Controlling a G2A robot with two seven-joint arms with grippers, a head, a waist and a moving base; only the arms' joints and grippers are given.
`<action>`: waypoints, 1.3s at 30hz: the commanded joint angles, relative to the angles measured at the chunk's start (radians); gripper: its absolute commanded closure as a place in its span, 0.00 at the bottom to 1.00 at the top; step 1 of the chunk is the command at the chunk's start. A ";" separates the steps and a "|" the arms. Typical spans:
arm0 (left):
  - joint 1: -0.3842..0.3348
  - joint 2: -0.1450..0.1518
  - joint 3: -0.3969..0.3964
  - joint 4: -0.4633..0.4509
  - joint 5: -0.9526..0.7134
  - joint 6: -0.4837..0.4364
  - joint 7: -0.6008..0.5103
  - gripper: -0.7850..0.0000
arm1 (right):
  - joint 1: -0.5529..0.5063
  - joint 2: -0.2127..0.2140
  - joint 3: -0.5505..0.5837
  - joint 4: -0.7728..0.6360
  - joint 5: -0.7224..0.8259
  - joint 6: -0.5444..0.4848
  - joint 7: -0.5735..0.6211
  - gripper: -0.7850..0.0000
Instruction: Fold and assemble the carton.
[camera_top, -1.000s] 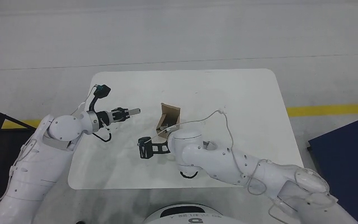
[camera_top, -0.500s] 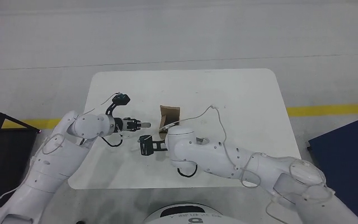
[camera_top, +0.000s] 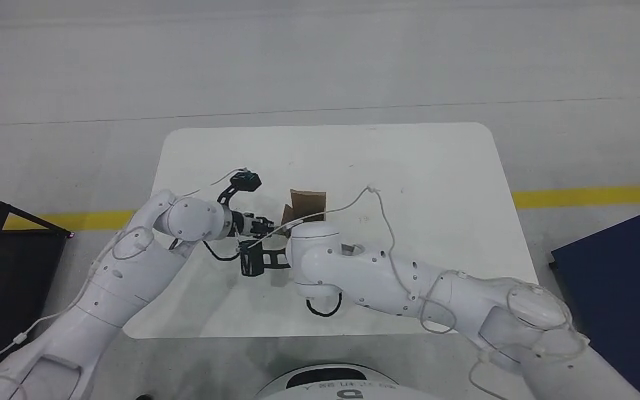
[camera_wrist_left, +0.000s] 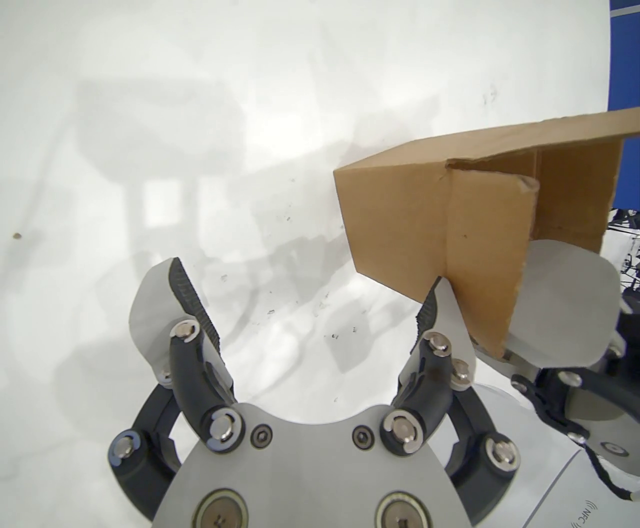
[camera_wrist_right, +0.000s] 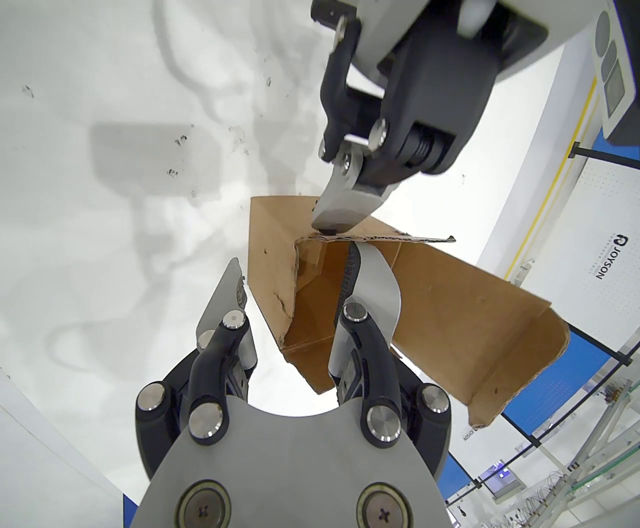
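A brown cardboard carton (camera_top: 305, 204) with its flaps open stands tilted near the middle of the white table (camera_top: 430, 180). In the right wrist view my right gripper (camera_wrist_right: 295, 265) is half open around a carton (camera_wrist_right: 450, 320) wall, one finger inside and one outside. My left gripper (camera_wrist_left: 307, 285) is open just left of the carton (camera_wrist_left: 425, 220), and one fingertip (camera_wrist_left: 440, 305) touches a flap's edge. The right wrist view shows that left finger (camera_wrist_right: 342, 210) resting on the flap's top edge. From above, the left gripper (camera_top: 268, 226) sits beside the carton.
My right arm (camera_top: 400, 280) lies across the table's front half with a loose white cable (camera_top: 385, 205) arching over it. The table's far and right parts are bare. A yellow floor line (camera_top: 580, 197) and a dark blue object (camera_top: 600, 275) lie beyond the right edge.
My left arm has swung right across the table until its gripper reached the carton's flap. The right arm's elbow has shifted left while its gripper and the carton stayed in place.
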 joint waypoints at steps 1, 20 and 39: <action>-0.006 -0.004 0.005 0.008 -0.003 -0.004 0.002 0.00 | -0.003 -0.003 0.002 0.008 -0.003 -0.003 -0.010 0.45; 0.095 0.031 -0.145 0.001 -0.031 -0.024 0.031 0.00 | -0.108 0.017 0.124 -0.007 0.044 0.038 0.053 0.60; 0.191 0.056 -0.268 -0.026 -0.052 -0.035 0.050 0.00 | -0.076 -0.039 0.106 0.116 0.072 0.113 0.057 0.61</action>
